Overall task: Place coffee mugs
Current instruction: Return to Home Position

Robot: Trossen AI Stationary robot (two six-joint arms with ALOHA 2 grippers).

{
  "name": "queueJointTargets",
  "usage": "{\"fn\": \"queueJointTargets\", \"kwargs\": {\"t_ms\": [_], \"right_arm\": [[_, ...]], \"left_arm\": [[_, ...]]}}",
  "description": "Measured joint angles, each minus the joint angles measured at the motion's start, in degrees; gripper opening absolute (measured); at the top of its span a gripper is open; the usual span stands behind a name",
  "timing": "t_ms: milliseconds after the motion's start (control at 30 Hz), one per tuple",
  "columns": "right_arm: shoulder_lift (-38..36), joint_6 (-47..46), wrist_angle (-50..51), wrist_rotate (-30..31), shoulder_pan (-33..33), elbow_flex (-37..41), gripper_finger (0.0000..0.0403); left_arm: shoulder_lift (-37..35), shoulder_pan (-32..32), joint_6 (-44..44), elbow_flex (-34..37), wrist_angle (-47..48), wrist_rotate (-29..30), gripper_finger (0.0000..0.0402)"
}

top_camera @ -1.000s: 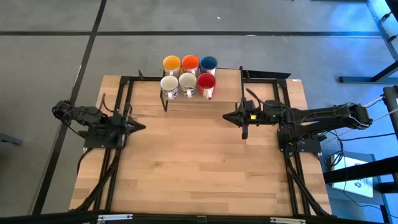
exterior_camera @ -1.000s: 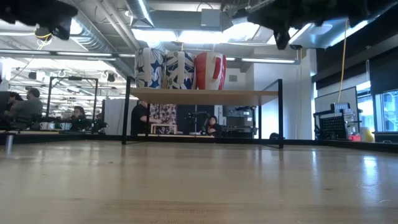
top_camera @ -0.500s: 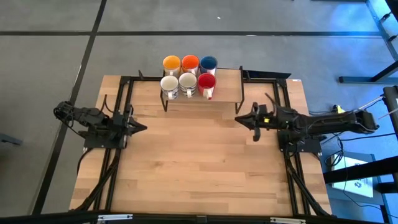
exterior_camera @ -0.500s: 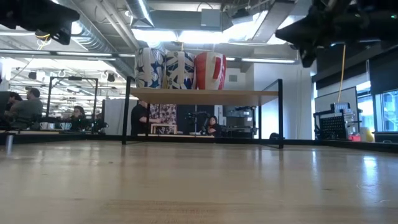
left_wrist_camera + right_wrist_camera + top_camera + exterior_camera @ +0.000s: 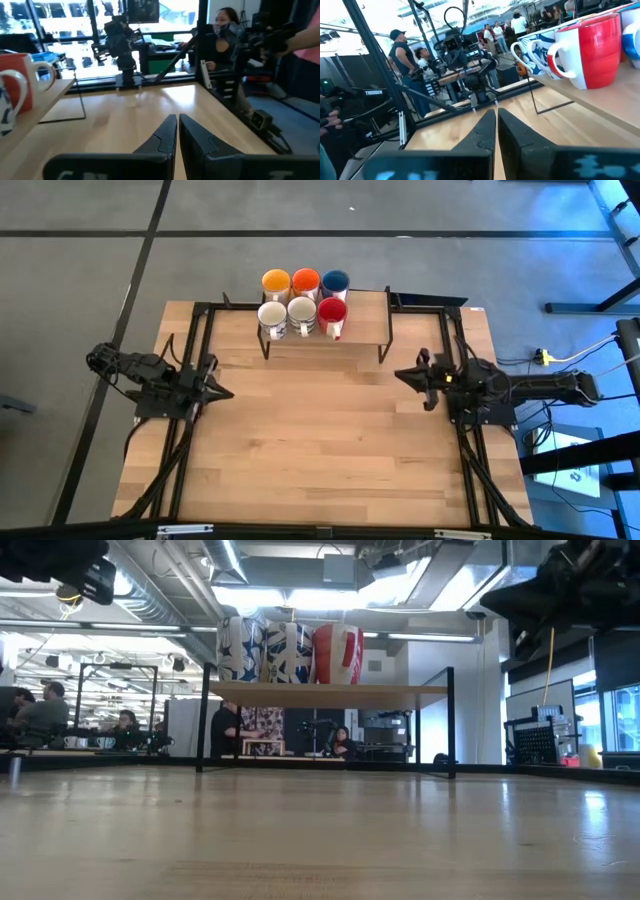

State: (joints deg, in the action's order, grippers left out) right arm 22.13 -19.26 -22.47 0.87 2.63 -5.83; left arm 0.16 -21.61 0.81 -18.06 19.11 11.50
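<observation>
All six mugs were found on the shelf (image 5: pixel 365 315), a pale wooden board carried on thin black metal legs at the far edge of the table (image 5: pixel 320 450). The table top was made of light, jointed wooden strips.

The mugs were arranged in two rows of three, upright, with round rims and glossy ceramic walls:

- Far row, left to right: the yellow mug (image 5: pixel 276 281), the orange mug (image 5: pixel 306 281), the dark blue mug (image 5: pixel 335 281).
- Near row, left to right: the left white mug (image 5: pixel 272 315), the middle white mug (image 5: pixel 302 312), the red mug (image 5: pixel 332 311).

Neighbouring mugs were set just beside one another. In the low view, blue patterning was seen on the sides of both white mugs, and white marking on the red one. The right part of the shelf was left bare.

The left gripper (image 5: pixel 228 391) was held over the left side of the table, well apart from the shelf. Its dark, tapered fingers (image 5: pixel 165 137) were pressed together with nothing between them.

The right gripper (image 5: pixel 402 374) was held over the right side of the table, near the shelf's right legs. Its fingers (image 5: pixel 482 132) were likewise clenched on nothing.
</observation>
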Motion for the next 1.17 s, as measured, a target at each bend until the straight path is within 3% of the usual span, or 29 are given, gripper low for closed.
{"fn": "queueJointTargets", "kwargs": {"t_ms": [333,667,1167], "right_arm": [[-6.73,0.24,-0.03,-1.17,0.0,5.33,0.001],[-7.39,3.05,0.27,-4.56,0.0,5.39,0.001],[-7.45,4.95,2.84,-7.09,0.0,5.41,0.001]], "left_arm": [[-0.01,0.02,-1.78,9.53,-10.1,2.74,0.0014],[0.0,0.08,-2.39,17.52,-21.7,2.67,0.0014],[-0.02,3.87,-1.67,17.64,-22.01,2.5,0.0014]]}}
